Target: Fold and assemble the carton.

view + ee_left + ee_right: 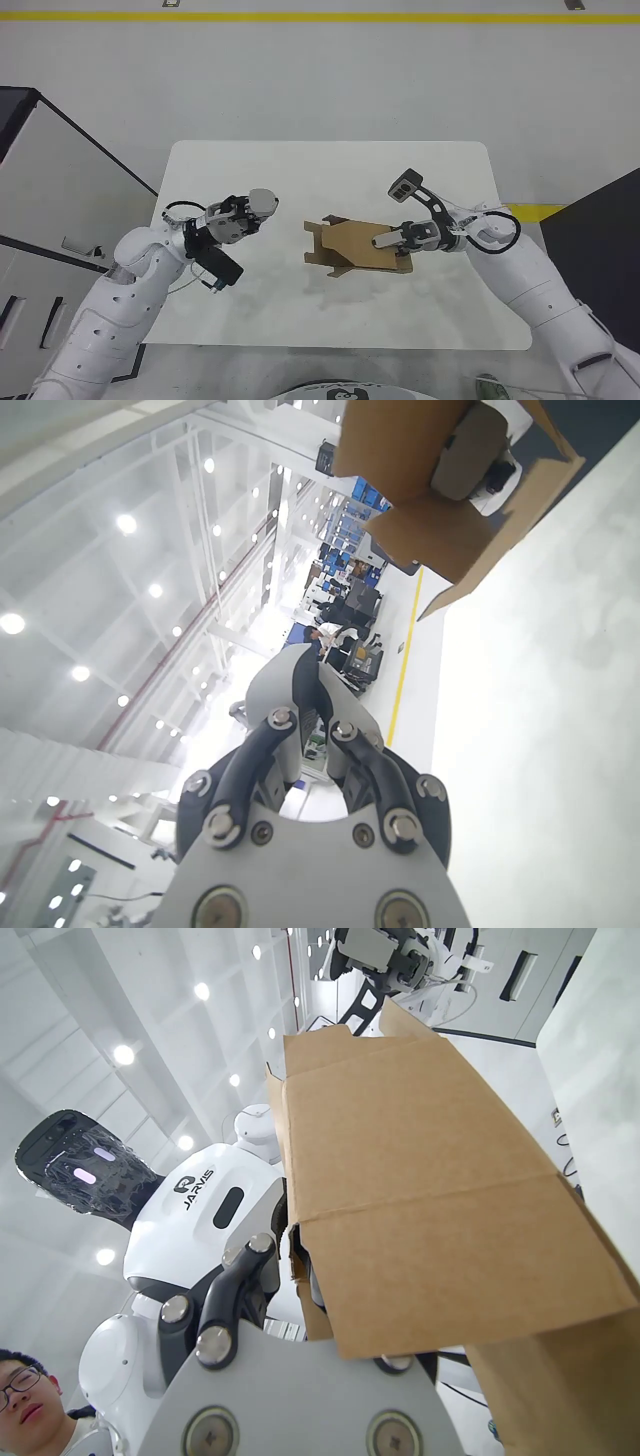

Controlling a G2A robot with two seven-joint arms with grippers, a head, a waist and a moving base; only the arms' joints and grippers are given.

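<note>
Carton (352,246): plain brown corrugated cardboard, unprinted, not yet assembled. It lies lengthwise across the table (330,170), right of ctr, partly opened into a shallow sleeve w/ its broad panel facing up. At the end toward table ctr the flaps are loose & splayed, w/ notched gaps between them, and 1 flap pokes out toward the near edge. The opposite end is in the right gripper (384,241), w/ 1 finger inside the sleeve. Left wrist view shows the carton's open end (435,535); can't tell if the lower edge touches the table. Right wrist view shows the carton's big panel (425,1178) w/ creases across it, the end flap bent down and 1 edge slightly ragged.
</note>
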